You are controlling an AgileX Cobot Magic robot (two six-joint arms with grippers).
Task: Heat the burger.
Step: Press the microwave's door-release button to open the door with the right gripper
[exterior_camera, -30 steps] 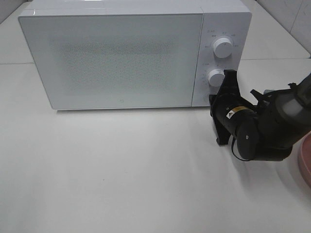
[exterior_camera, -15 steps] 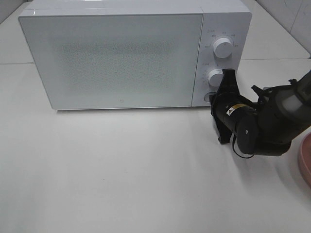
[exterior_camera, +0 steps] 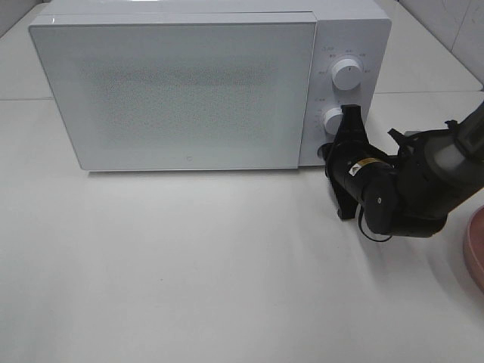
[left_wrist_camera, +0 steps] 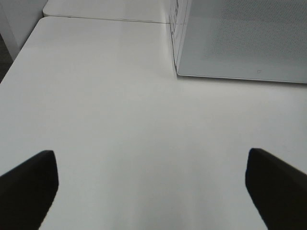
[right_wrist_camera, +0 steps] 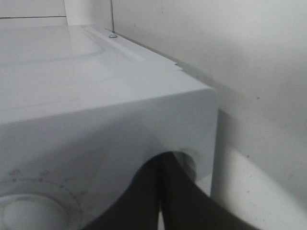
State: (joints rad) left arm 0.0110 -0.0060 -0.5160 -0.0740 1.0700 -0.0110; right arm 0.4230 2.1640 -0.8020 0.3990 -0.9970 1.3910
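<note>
The burger is out of view. The white microwave [exterior_camera: 189, 83] stands at the back of the table with its door closed. My right gripper [exterior_camera: 330, 151] is shut, its tips against the control panel just below the lower knob [exterior_camera: 333, 120]. In the right wrist view the shut dark fingers [right_wrist_camera: 144, 201] touch the panel at a round recess near the corner of the microwave [right_wrist_camera: 96, 96], beside a knob [right_wrist_camera: 19, 211]. My left gripper [left_wrist_camera: 151, 191] is open over bare table, nothing between its fingertips [left_wrist_camera: 29, 182], with the microwave [left_wrist_camera: 240, 38] ahead of it.
A pink plate [exterior_camera: 475, 249] pokes in at the right edge of the table, close by on the near side of my right arm [exterior_camera: 423, 189]. The upper knob [exterior_camera: 345, 73] sits above the lower one. White table [exterior_camera: 189, 265] stretches in front of the microwave.
My right gripper has crept a little left and closer to the panel under the lower knob. The microwave and the left gripper have not moved.
</note>
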